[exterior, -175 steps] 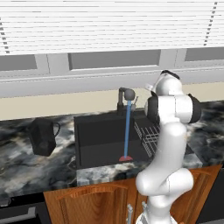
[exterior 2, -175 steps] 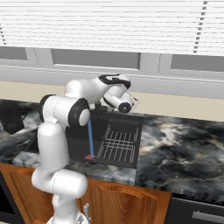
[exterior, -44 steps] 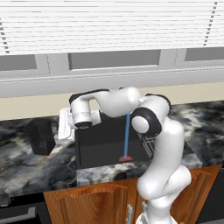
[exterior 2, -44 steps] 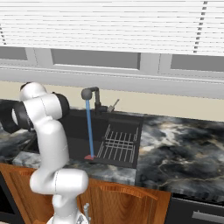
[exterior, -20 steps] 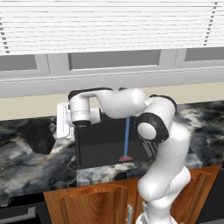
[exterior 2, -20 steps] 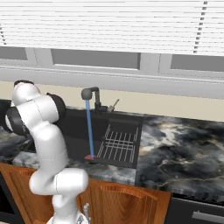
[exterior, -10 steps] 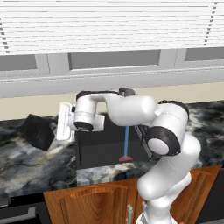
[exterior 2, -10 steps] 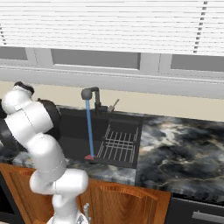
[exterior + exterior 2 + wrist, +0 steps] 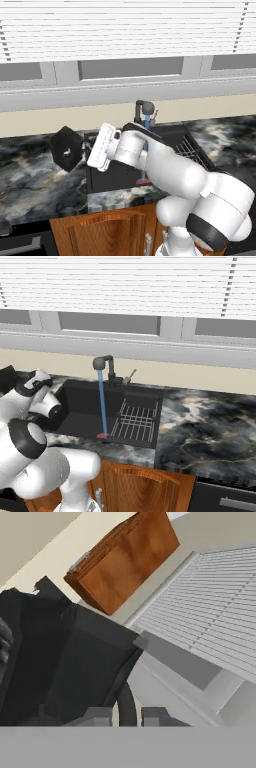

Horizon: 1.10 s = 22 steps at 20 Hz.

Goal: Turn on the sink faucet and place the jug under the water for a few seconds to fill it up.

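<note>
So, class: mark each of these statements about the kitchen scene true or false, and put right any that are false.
1. Water is running from the sink faucet. True.
2. The jug stands on the floor of the sink. False: it is lifted and tilted over the counter to the left of the sink, at the gripper.
3. The jug is under the stream. False: it is off to the side, apart from the stream.
4. A wire rack lies in the right part of the sink. True.
5. The blinds above the window are wooden brown. False: they are white.

White arm far out left, hand (image 9: 126, 716) clamped on jug handle (image 9: 125, 698).
</note>
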### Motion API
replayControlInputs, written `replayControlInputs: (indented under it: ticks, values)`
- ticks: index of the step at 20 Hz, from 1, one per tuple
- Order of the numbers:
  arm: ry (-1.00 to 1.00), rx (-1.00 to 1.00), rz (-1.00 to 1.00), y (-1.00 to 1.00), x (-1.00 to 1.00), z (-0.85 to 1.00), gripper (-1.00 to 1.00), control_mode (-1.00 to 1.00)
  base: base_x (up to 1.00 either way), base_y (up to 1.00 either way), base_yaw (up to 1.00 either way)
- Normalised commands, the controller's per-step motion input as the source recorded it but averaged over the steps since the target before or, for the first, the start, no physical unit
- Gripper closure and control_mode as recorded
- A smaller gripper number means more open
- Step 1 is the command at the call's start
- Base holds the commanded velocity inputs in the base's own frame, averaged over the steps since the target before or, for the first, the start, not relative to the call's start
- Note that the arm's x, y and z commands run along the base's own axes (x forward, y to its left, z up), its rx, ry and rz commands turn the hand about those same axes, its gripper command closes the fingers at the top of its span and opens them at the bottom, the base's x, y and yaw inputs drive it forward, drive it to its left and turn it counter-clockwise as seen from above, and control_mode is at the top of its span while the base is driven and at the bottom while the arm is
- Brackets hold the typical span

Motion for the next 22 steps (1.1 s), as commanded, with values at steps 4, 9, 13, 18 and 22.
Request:
replayControlInputs:
  ticks: [4,9,13,18,22]
  values:
    - [0.17,0.1,-0.25,-0.99,-0.08,0.0,1.0,-1.0,0.0,0.0,0.0]
    - [0.16,0.04,-0.25,-0.86,0.0,-0.08,1.0,-1.0,0.0,0.0,0.0]
    - [0.15,0.0,-0.26,-0.64,0.0,0.0,1.0,-1.0,0.0,0.0,0.0]
    - [0.11,0.04,-0.21,-0.64,0.0,-0.1,1.0,-1.0,0.0,0.0,0.0]
    - [0.1,0.06,-0.24,-0.59,0.0,-0.12,1.0,-1.0,0.0,0.0,0.0]
